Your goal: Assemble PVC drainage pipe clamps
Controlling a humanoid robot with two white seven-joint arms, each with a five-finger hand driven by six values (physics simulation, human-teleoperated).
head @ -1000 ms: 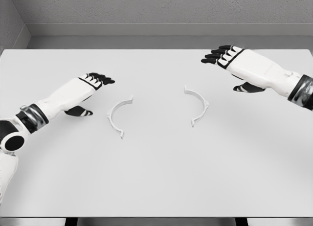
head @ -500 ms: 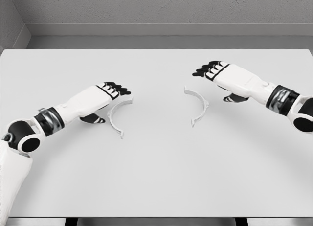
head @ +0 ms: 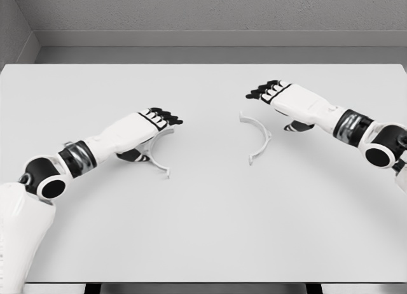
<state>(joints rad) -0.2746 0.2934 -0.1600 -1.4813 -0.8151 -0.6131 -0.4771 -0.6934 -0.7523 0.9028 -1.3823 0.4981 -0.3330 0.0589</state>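
Left hand (head: 147,125) spread, hiding much of one clamp half (head: 160,166), right hand (head: 283,97) spread beside the other half (head: 259,136)

Left hand (head: 156,121) reaches forward, fingers extended (palm down); right hand (head: 280,95) likewise, fingers flat.

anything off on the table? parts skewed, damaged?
Nothing stands out. Both half-clamps lie flat and look intact: the left clamp half is partly hidden under the left hand, and the right clamp half lies apart from the right hand. The table shows no debris.
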